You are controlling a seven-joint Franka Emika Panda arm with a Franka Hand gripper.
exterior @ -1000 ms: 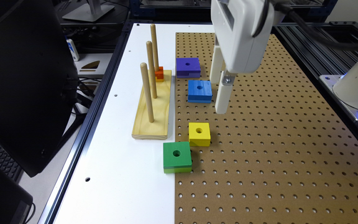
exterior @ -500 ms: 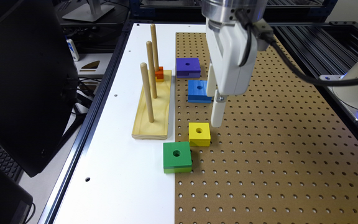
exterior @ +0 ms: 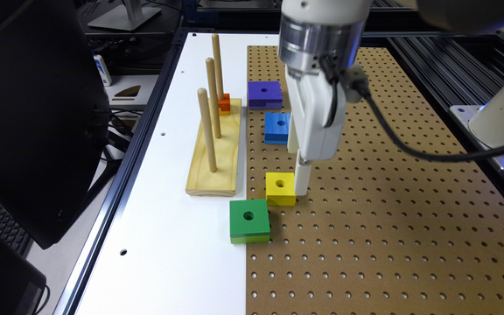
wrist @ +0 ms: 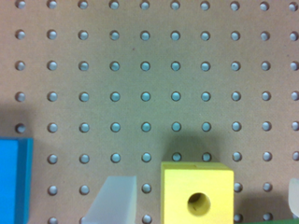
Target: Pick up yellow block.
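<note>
Brown pegboard [exterior: 387,210] covers most of the bench, and I see the yellow block [exterior: 280,188] lying flat on it, hole up, touching a corner of the green block [exterior: 249,221] and near the wooden peg base [exterior: 215,164]. From the wrist camera my gripper [wrist: 205,193] is spread wide and holds nothing, with the yellow block [wrist: 197,193] below its fingers [wrist: 114,198]. I judge the block not yet bracketed, and it sits off centre.

Brightly, evenly lit from overhead; glare (mild) on the white counter [exterior: 169,227]. Soft shadows beside the yellow block [wrist: 197,193]. Wrist view blurred, close edges out of focus.
</note>
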